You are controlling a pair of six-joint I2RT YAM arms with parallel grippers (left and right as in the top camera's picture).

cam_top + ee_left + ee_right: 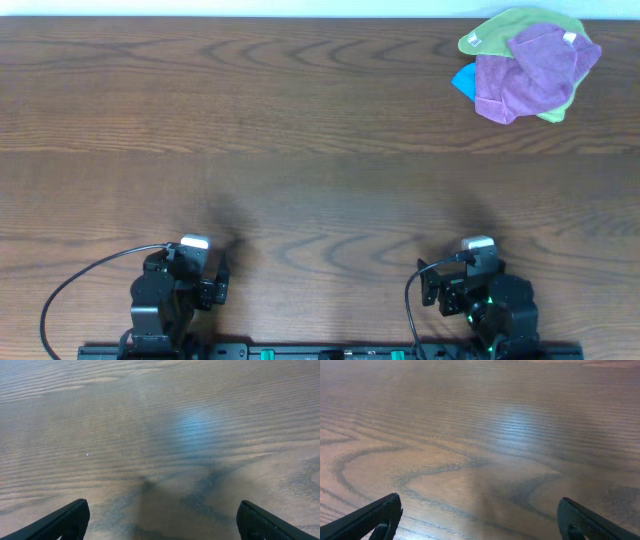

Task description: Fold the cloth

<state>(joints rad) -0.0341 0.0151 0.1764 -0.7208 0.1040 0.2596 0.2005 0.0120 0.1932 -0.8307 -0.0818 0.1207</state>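
Both arms sit tucked at the near edge of the table (300,130), the left gripper (161,515) and right gripper (480,512) each with fingers spread wide over the wood and grasping nothing, apparently a ready stance before any reach. Folding has not begun: a purple cloth (525,75), likely the first pick, lies crumpled atop a green cloth (500,30) and a blue cloth (464,80), heaped at the far right corner, well apart from both grippers.
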